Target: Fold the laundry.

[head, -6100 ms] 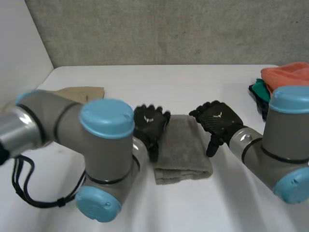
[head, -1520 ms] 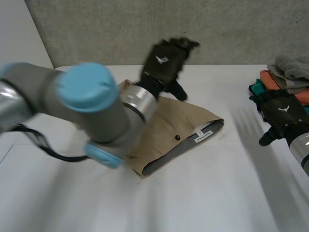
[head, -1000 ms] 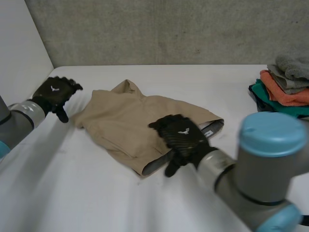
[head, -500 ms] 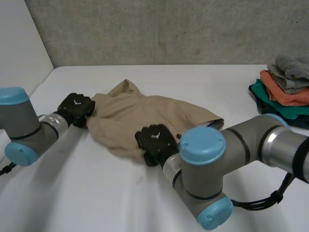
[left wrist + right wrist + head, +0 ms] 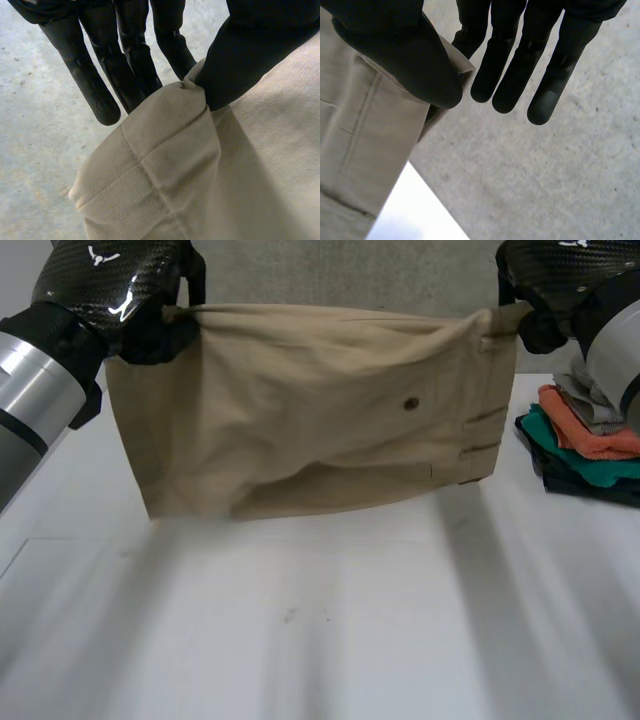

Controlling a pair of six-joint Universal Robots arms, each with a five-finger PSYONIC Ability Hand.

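The khaki shorts (image 5: 310, 430) hang in the air above the bench (image 5: 320, 640), stretched out flat between the two arms, with the lower edge clear of the white surface. A dark button (image 5: 410, 403) shows near the middle of the cloth, and the waistband (image 5: 480, 410) with its belt loops runs down the side nearer the right arm. The left robot hand (image 5: 110, 290) is clamped on one upper corner; in the left wrist view the thumb (image 5: 250, 50) presses a bunched fold of the shorts (image 5: 165, 170) against the fingers (image 5: 90, 75). The right robot hand (image 5: 560, 270) grips the other upper corner at the waistband; in the right wrist view its thumb (image 5: 395, 55) pinches the hem of the shorts (image 5: 360, 140) against one finger, while the other fingers (image 5: 510, 75) hang straight beside it. On the bench beside the right arm sits a stack of folded laundry (image 5: 585, 435) in grey, orange, teal and a dark colour. A grey concrete wall (image 5: 330, 275) stands behind.
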